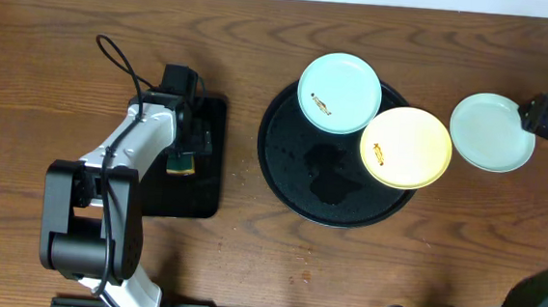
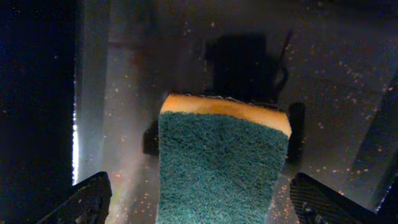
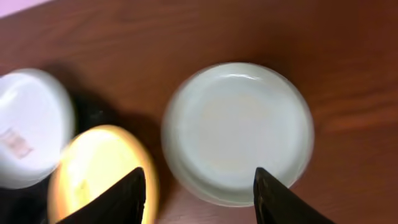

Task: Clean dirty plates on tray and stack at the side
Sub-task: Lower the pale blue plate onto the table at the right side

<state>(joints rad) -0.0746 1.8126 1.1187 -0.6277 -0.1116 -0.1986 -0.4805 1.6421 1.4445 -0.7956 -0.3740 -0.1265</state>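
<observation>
Find the round black tray (image 1: 296, 189) at mid-table, on a brown wooden table (image 1: 61, 22). See one mint plate (image 1: 339, 92) lying across the tray's far rim, with a small brown smear (image 1: 321, 105) on the plate's near left part. See the yellow plate (image 1: 405, 147) lying over the tray's right rim, hard against the first plate, touching or nearly so, and carrying a brown mark on its left side. Look right of the tray for the second mint plate (image 1: 491, 133), flat on the bare wood just beside the yellow one, its face plain and pale from the right wrist camera.

Find the right claw (image 1: 540, 114) at that plate's right edge. From its own camera see both fingers (image 3: 124, 199) apart, with the plate's rim in view between them and not clamped. See the left finger clear of it; cannot tell whether the right one touches it.

At the far left, find the left claw (image 1: 185, 152) over the small rectangular black tray (image 1: 208, 197), fingers (image 2: 87, 199) spread wide. Between them see a sponge (image 2: 221, 162), green scouring face toward the camera, yellow foam along its far edge, ungripped, clear of the left finger and just beside the right one.
</observation>
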